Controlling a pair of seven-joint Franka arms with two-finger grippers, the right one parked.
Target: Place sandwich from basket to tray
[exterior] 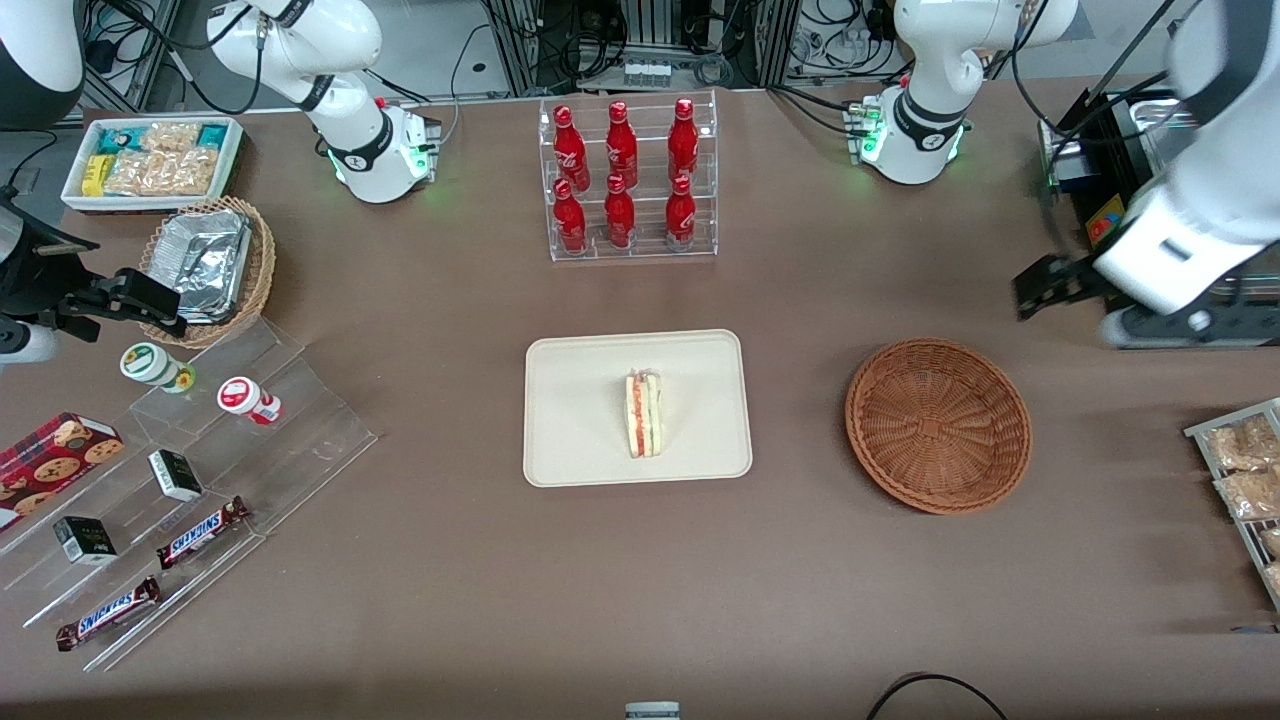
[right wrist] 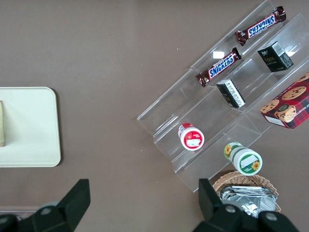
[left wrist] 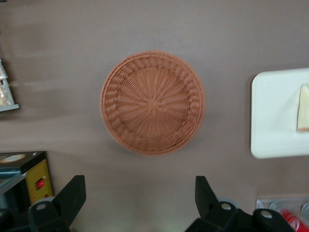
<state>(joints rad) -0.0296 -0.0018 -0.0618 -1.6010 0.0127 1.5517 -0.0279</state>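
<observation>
Claw point(left wrist: 140, 203) released, raised above the basket point(left wrist: 153, 102); sandwich point(exterior: 644, 414) sits mid-tray point(exterior: 570, 400).

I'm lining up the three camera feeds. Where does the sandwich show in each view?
Front view: sandwich stands on the tray, near its middle.
Left wrist view: only its edge shows, on the tray; the open hand hangs above the empty basket.
Right wrist view: a sliver.
Shared landmark: the tray.

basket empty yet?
Empty: the basket shows bare weave; the sandwich stands on the tray. Open gripper hovers above the basket.
</observation>
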